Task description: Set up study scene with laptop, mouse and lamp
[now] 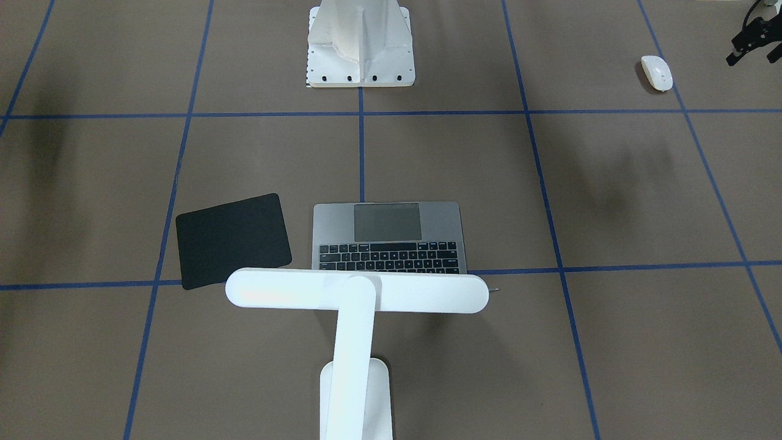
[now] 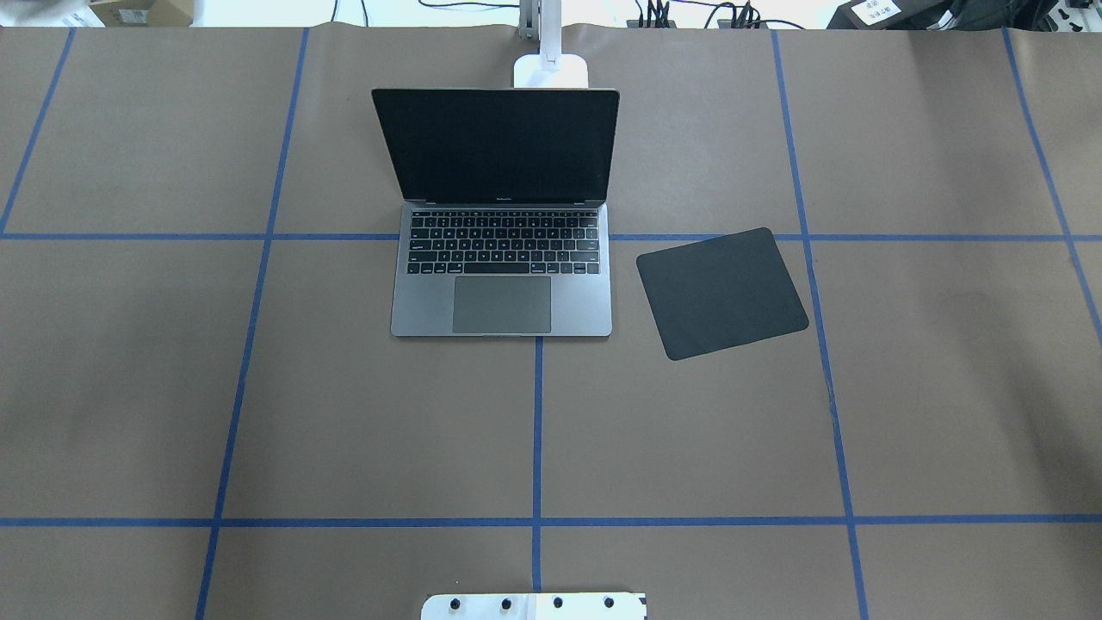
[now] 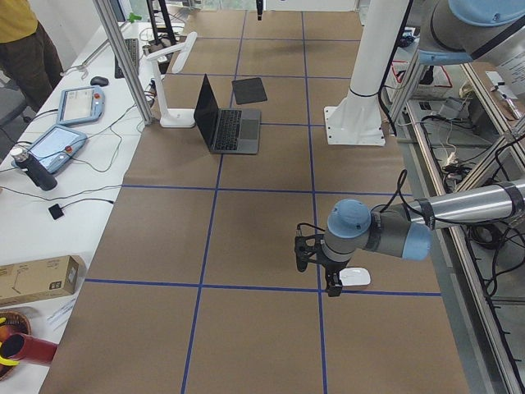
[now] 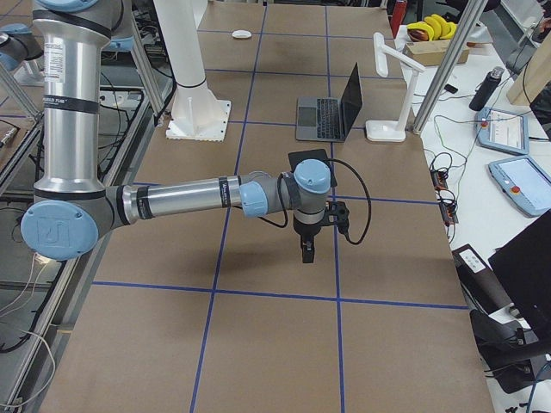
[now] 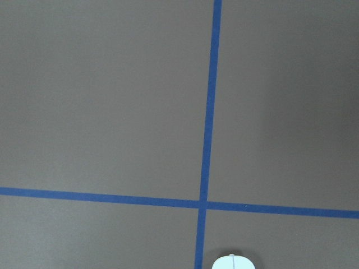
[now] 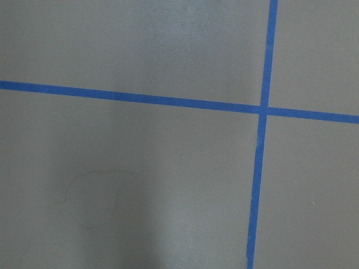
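The laptop (image 2: 504, 275) stands open at the far middle of the table, but at the near middle in the front view (image 1: 388, 238). The white lamp (image 1: 357, 292) stands behind it, its bar head over the screen. The white mouse (image 1: 657, 72) lies alone on the robot's left side, near the robot's edge, and peeks in at the bottom of the left wrist view (image 5: 233, 262). My left gripper (image 1: 752, 59) hovers close beside the mouse without touching it, its fingers apart and empty (image 3: 317, 269). My right gripper (image 4: 307, 249) points down above bare table; it is open.
A black mouse pad (image 2: 721, 293) lies tilted to the right of the laptop. The white bolted pedestal (image 1: 360, 43) stands at the robot's edge. Blue tape lines (image 6: 261, 109) cross the brown paper. Tablets and cables lie beyond the far edge (image 3: 70, 107).
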Available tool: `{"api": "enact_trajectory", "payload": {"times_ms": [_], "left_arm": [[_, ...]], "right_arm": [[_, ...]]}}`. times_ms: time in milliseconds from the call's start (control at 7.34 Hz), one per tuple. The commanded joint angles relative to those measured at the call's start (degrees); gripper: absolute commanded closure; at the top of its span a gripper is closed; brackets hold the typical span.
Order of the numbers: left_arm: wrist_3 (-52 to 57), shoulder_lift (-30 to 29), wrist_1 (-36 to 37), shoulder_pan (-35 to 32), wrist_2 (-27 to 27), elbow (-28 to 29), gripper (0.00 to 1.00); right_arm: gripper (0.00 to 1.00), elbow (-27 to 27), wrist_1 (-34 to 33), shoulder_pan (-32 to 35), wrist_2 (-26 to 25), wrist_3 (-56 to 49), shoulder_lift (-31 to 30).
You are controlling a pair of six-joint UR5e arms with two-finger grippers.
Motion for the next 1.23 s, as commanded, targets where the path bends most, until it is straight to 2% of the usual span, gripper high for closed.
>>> {"api": "enact_trajectory", "payload": {"times_ms": [0, 409, 681, 954, 1090], "left_arm": [[-5.10, -0.52, -0.96, 9.61, 0.74, 0.26, 0.01], [-5.97, 3.07, -6.21, 14.22, 0.66, 1.84, 0.01], [-13.49, 3.79, -13.06, 17.98, 0.65, 3.94, 0.01], [-18.25, 3.79, -22.63, 20.53, 0.57, 9.65, 0.01], [-24.29, 3.79, -25.37, 24.64, 0.74, 9.84, 0.01]], "right_arm": [[0.00, -0.23, 0.00, 0.00, -0.17, 0.03, 0.09], [0.00, -0.14, 0.00, 0.00, -0.17, 0.30, 0.09], [0.00, -0.14, 0.00, 0.00, -0.17, 0.38, 0.09], [0.00, -0.14, 0.00, 0.00, -0.34, 0.38, 0.09], [0.00, -0.14, 0.09, 0.00, -0.35, 0.38, 0.09]]}}
